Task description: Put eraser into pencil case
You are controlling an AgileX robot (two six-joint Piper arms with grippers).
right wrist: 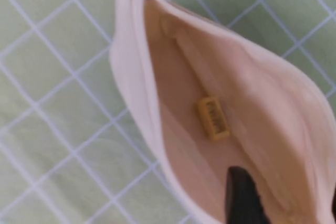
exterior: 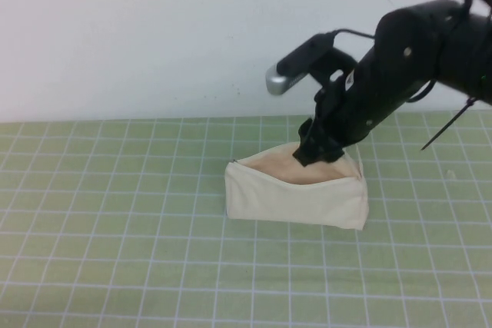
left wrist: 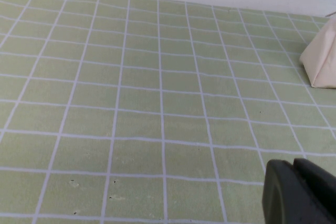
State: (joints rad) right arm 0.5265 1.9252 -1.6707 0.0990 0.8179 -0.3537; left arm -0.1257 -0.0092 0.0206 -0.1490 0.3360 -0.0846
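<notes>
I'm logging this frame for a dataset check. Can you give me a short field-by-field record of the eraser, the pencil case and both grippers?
eraser: lying loose on the beige lining inside the pencil case, free of any gripper
pencil case: cream pouch on the green grid mat, mouth gaping open, zipper pull at one end
right gripper: at the open mouth of the pencil case, one dark finger showing inside the opening, holding nothing visible
left gripper: low over bare mat, away from the pencil case, only partly in view
task state: eraser appears to be in the case

One eraser (right wrist: 213,118), one pencil case (exterior: 296,196), two grippers.
</notes>
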